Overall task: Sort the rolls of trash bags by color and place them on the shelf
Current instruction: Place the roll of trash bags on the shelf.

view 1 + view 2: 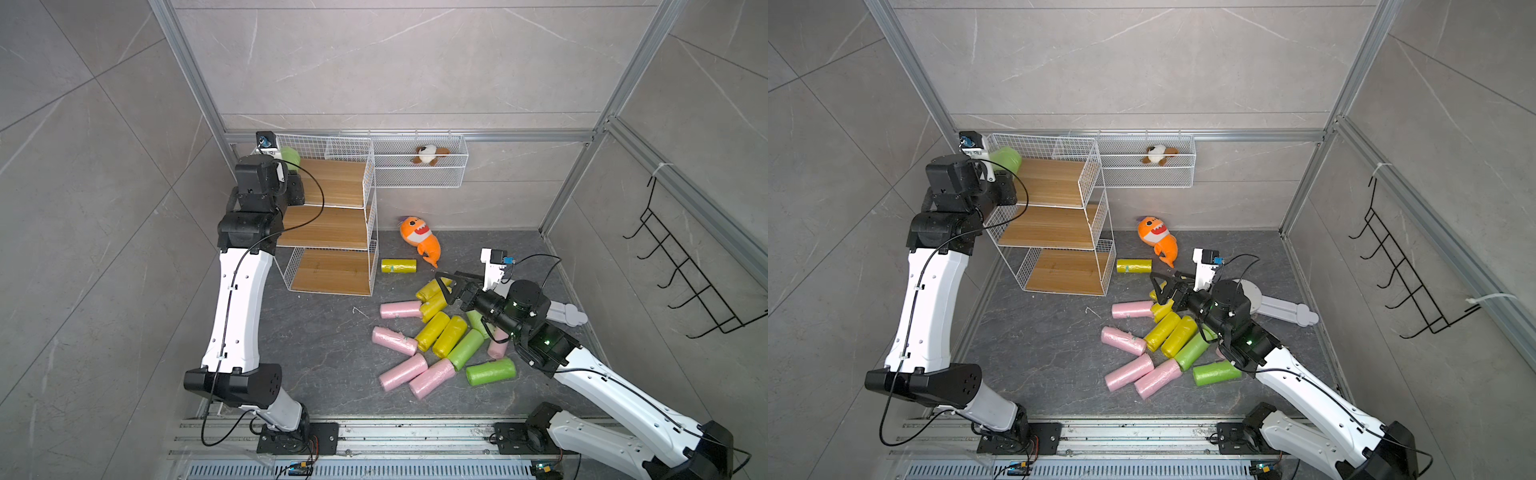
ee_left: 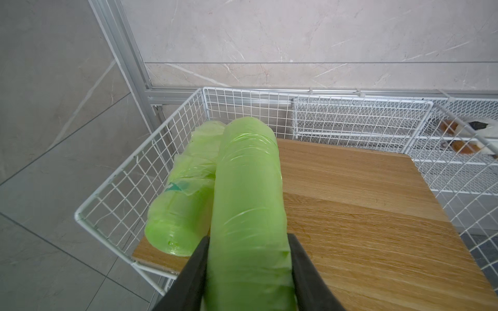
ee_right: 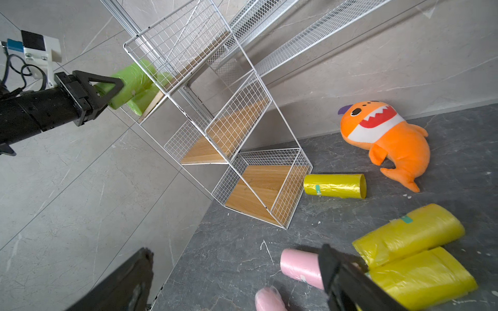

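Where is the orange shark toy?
In both top views the orange shark lies on the floor by the back wall, right of the shelf, just behind the lone yellow roll.

Five green rolls (image 1: 465, 349): one between the left jaws, one just beside them, three by the right jaws. Five pink rolls (image 1: 401, 309) and five yellow rolls (image 1: 398, 266), all nearer the right jaws. Two soft toys (image 1: 419, 239). One shelf (image 1: 332, 183) with three boards. One wire basket (image 1: 407, 175).
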`<state>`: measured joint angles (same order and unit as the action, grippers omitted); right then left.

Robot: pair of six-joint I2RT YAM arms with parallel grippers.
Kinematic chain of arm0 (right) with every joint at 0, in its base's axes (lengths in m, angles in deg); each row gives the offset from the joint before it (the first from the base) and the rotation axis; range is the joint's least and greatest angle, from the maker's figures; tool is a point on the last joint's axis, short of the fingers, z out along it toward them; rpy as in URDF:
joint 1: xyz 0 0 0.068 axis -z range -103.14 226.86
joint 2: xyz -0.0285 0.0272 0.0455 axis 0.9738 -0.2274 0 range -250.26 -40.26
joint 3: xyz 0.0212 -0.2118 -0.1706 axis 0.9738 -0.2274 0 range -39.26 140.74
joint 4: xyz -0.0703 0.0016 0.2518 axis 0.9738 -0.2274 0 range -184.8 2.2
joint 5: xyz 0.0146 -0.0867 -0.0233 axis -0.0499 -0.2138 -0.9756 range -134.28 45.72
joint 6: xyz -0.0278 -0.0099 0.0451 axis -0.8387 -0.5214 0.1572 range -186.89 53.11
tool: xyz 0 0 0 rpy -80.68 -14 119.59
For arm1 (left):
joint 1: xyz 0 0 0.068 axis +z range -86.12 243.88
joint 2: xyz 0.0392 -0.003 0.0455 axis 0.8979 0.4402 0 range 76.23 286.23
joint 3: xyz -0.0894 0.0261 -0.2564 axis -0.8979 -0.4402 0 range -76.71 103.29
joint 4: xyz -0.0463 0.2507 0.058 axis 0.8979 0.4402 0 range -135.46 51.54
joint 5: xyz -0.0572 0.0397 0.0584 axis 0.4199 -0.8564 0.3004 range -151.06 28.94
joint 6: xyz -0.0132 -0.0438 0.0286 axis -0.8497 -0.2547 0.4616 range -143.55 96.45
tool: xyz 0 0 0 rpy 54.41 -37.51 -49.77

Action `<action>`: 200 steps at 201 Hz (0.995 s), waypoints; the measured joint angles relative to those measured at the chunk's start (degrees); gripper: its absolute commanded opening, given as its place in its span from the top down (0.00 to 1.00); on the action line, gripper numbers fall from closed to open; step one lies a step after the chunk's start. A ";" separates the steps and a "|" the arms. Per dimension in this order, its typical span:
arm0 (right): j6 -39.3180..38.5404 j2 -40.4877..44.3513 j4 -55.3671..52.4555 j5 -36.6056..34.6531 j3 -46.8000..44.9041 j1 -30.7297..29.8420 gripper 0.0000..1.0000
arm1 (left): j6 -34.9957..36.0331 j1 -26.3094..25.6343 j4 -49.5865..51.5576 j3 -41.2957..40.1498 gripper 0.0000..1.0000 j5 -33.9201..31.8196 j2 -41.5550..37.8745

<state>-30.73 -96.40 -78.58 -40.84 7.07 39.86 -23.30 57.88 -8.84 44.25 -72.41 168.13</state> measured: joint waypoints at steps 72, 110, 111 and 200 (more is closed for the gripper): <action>0.20 -1.53 -0.09 0.02 -0.76 0.00 0.00 | 3.06 1.18 -0.83 0.87 0.82 1.84 4.42; 0.22 -2.05 -0.07 0.02 -0.87 0.00 0.00 | 4.61 1.18 -1.77 0.87 0.71 0.68 4.79; 0.22 -2.05 -0.07 0.02 -0.87 0.00 0.00 | 4.68 1.18 -1.81 0.87 0.71 0.61 4.79; 0.26 -2.71 -0.09 0.09 -0.92 0.00 0.00 | 5.55 1.18 -3.52 0.50 0.51 -1.18 4.63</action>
<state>-30.47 -99.11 -78.67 -40.75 6.15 39.86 -17.75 59.06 -12.36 44.76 -73.59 172.76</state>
